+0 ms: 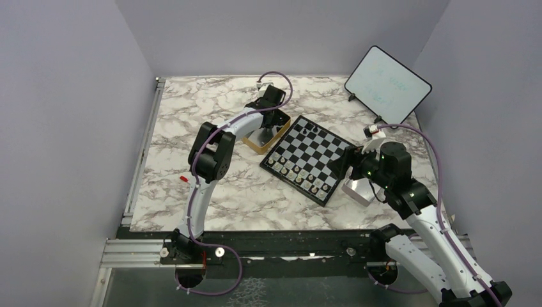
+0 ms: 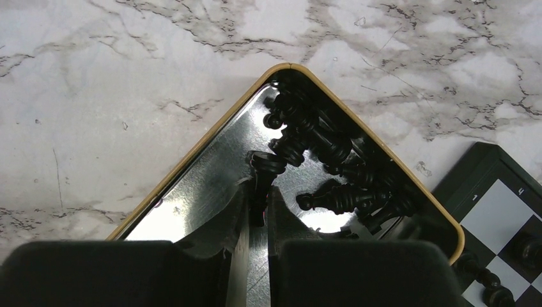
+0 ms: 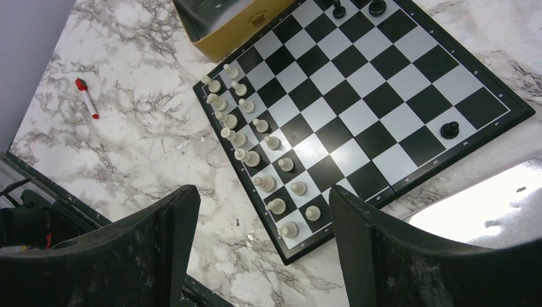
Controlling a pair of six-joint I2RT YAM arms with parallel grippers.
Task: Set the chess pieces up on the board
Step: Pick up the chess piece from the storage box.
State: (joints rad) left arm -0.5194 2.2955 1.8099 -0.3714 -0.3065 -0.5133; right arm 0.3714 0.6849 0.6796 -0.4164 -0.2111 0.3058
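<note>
The board (image 1: 310, 157) lies at mid-table with two rows of pale chess pieces (image 3: 255, 125) along its near-left edge. A few black chess pieces stand on it, one pawn (image 3: 450, 130) alone near the right edge and others at the far corner (image 1: 311, 130). Several more black pieces (image 2: 339, 160) are heaped in the gold tin (image 2: 211, 131). My left gripper (image 2: 259, 192) reaches down into the tin, its fingers nearly together on the stem of one lying black piece (image 2: 265, 165). My right gripper (image 3: 261, 192) hovers open by the board's right corner, holding nothing.
The tin (image 1: 265, 135) touches the board's far-left side. A shiny metal lid (image 1: 358, 188) lies by the board's right corner under the right arm. A red-capped marker (image 1: 184, 179) rests on the marble at left. A whiteboard (image 1: 387, 83) leans at the back right.
</note>
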